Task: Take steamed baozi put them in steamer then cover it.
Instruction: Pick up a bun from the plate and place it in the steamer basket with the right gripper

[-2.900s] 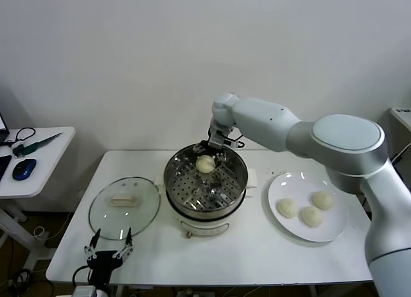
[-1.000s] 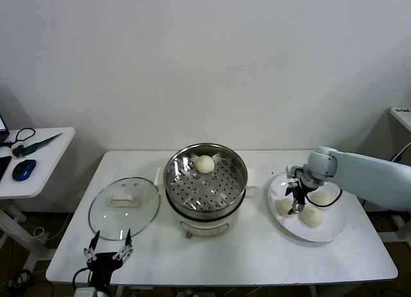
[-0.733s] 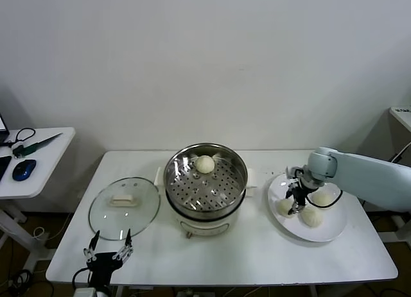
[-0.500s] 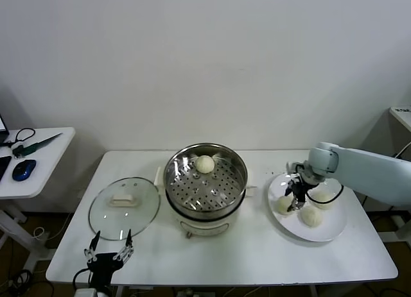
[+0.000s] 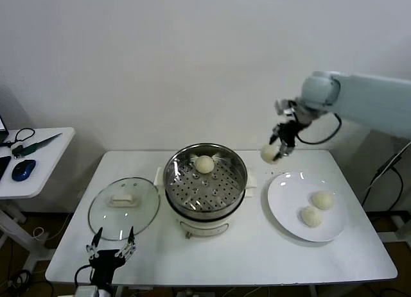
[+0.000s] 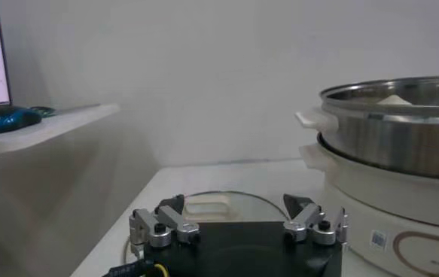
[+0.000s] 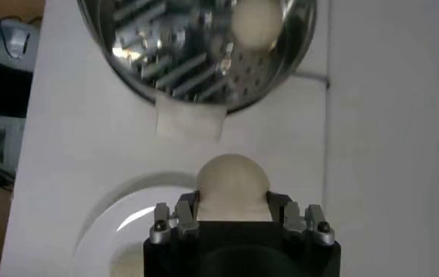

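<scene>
Above plate (image 5: 292, 228), R tool (image 5: 276, 151) grips baozi (image 5: 269, 154); L tool (image 5: 110, 252) open nr lid (image 5: 124, 207).

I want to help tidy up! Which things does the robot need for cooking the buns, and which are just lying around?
For the job:
- bun held in the right pincer
- bun in the pot
- two buns on the plate
- steamer pot
- glass lid
- plate

Just lying about:
- blue mouse on the side table
- left pincer, waiting open

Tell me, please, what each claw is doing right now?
Left claw: open, holding nothing, parked at the table's near edge by the cover.
Right claw: closed on a baozi, raised between plate and steamer.
</scene>
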Available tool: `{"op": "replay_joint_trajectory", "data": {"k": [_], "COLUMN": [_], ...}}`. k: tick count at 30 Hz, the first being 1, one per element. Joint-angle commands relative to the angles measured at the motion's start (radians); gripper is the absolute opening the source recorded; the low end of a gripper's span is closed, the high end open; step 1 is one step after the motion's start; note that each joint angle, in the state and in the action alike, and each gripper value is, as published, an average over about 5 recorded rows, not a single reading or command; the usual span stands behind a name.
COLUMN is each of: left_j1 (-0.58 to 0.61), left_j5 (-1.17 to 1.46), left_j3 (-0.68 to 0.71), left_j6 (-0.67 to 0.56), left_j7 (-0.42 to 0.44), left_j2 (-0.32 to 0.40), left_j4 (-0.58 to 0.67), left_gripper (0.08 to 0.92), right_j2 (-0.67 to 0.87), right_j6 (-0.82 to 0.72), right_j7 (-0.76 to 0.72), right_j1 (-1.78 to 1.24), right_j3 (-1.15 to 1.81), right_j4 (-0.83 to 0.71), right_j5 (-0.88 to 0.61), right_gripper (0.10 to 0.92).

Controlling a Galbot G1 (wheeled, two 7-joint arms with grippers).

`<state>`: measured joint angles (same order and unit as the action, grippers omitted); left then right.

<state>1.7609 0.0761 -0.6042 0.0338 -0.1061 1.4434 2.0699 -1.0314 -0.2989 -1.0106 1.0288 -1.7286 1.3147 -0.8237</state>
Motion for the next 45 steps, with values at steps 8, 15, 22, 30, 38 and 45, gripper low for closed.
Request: {"op": "replay_joint_trajectory", "data": {"k": [8, 15, 22, 30, 38, 45], "left_j1": [0.000, 0.007, 0.008, 0.008, 0.011, 0.019], "left_j5": [0.010, 0.013, 0.010, 0.010, 0.008, 0.007], "left_j3": [-0.006, -0.012, -0.018, -0.020, -0.020, -0.023], "left_j6": [0.007, 0.009, 0.011, 0.014, 0.013, 0.013], "left_j7": [0.003, 0.004, 0.004, 0.005, 0.004, 0.004], "left_j2": [-0.004, -0.003, -0.006, -0.002, 0.002, 0.002], "left_j4": [0.020, 0.033, 0.035, 0.038, 0.043, 0.050], "left_gripper": [0.823, 0.823, 0.823, 0.823, 0.823, 0.823], "right_j2": [-0.388, -0.468, -0.503, -0.524, -0.483, -0.252], "right_j6": [-0.100, -0.104, -0.100, -0.105, -0.081, 0.008], "right_j7": [0.132, 0.155, 0.163, 0.193, 0.179, 0.035], "right_j1": [-0.075, -0.236, -0.332, -0.392, -0.365, -0.104], "right_j3": [0.044, 0.050, 0.045, 0.047, 0.083, 0.024], "right_j4": [0.017, -0.125, -0.228, -0.296, -0.259, -0.058], "right_j5": [-0.187, -0.129, -0.074, -0.048, -0.036, -0.003], "right_gripper": [0.619, 0.619, 0.619, 0.619, 0.773, 0.822]}}
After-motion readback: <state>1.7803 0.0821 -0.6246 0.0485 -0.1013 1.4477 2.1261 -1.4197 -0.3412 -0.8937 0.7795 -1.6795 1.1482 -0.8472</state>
